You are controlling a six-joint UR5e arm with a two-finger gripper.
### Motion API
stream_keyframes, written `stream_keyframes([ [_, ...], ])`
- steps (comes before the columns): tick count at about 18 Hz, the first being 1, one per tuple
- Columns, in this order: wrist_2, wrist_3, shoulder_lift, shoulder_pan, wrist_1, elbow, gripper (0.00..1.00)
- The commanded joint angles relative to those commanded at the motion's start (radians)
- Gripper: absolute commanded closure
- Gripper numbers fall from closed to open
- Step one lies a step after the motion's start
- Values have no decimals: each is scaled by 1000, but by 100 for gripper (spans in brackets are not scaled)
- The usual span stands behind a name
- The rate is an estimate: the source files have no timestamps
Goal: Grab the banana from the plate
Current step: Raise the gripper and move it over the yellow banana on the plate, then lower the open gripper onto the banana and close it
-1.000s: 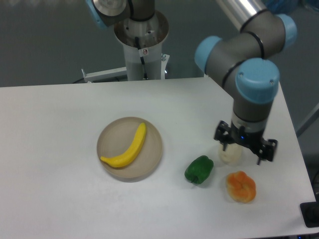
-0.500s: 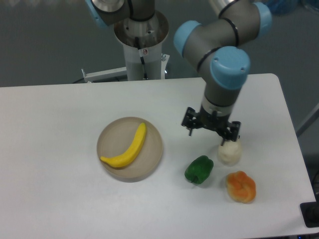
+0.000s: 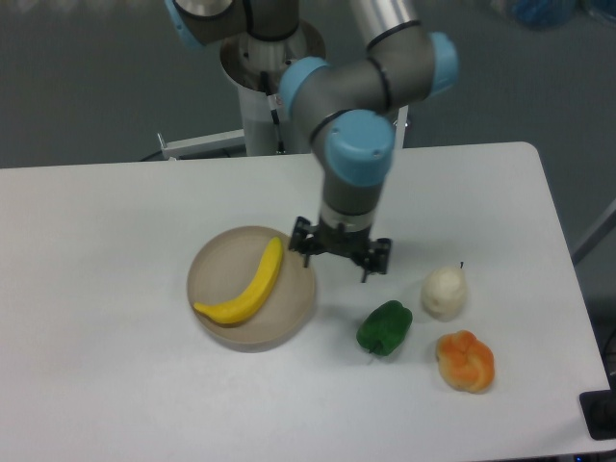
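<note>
A bright yellow curved banana (image 3: 245, 285) lies diagonally on the round beige plate (image 3: 218, 258) at the table's middle left. My gripper (image 3: 339, 260) hangs above the table just off the plate's right rim, to the right of the banana's upper end. Its two fingers stand apart with nothing between them, so it is open and empty.
A green pepper (image 3: 385, 327) lies right of the plate. A pale white pear-like fruit (image 3: 444, 293) and a lumpy orange fruit (image 3: 465, 361) lie further right. The arm's base column (image 3: 269, 96) stands at the table's far edge.
The gripper has moved steadily left, from above the white fruit across the table to the plate's right rim. The objects have not moved.
</note>
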Motion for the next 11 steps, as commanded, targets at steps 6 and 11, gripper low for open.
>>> stream_keyframes([
  [6,8,-32,-26,-61,104,-72,0],
  [11,9,-32,-54,-98,132,-91,0],
])
